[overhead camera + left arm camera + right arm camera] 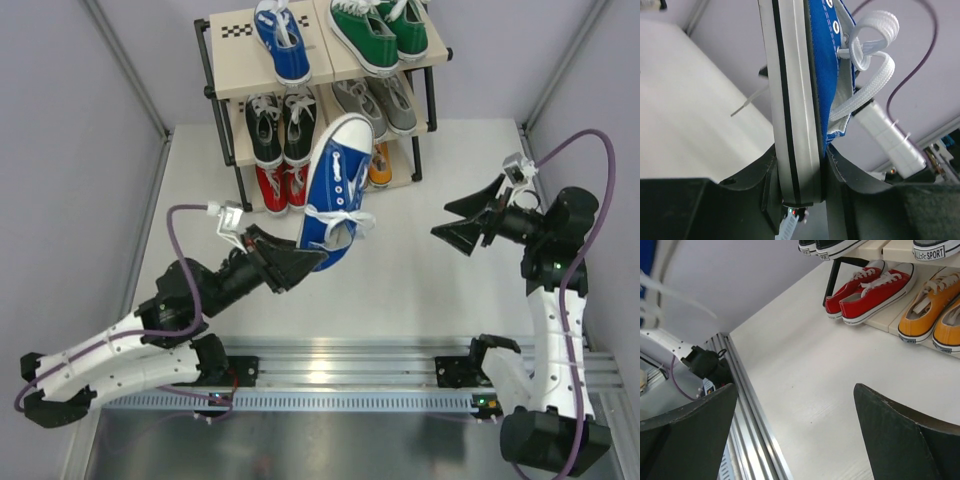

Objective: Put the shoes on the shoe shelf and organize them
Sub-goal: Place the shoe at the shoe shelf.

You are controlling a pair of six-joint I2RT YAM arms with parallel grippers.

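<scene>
My left gripper [305, 260] is shut on the heel of a blue shoe [337, 190] and holds it above the table in front of the shoe shelf [235, 30], toe towards the rack. In the left wrist view the shoe's white sole [790, 100] is clamped between the fingers of the left gripper [802, 197]. My right gripper [441, 221] hangs open and empty to the right. On the shelf, another blue shoe [280, 40] and a green pair [380, 35] sit on top. Black [282, 125] and grey [375, 105] pairs sit in the middle. Red [280, 185] and orange [380, 165] pairs are at the bottom.
Through the open right gripper [795, 440], the wrist view shows white tabletop, the red pair [870, 287] and orange pair [927, 315] on the lowest board, and the aluminium rail [755, 425] at the near edge. Grey walls close in both sides.
</scene>
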